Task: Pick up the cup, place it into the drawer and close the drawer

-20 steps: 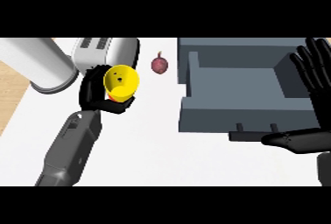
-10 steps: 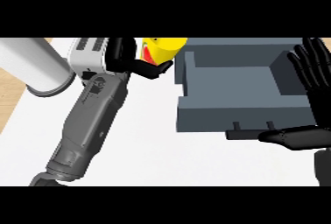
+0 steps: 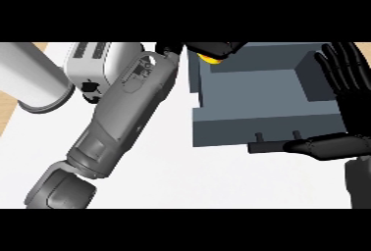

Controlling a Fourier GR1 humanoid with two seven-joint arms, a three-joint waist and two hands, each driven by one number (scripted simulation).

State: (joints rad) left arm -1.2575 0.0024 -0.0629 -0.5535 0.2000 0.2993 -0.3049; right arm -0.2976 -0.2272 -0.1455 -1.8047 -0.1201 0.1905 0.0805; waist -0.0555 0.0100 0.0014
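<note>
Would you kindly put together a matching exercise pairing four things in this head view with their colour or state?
Things:
1. cup
2. drawer
3. toaster
4. right robot hand

Descriptions:
A. grey, pulled open
B. yellow, held by the left robot hand over the drawer's far edge
C. black, fingers straight, beside the drawer
D. white, with slots on top

Pairs: 1-B, 2-A, 3-D, 4-C
</note>
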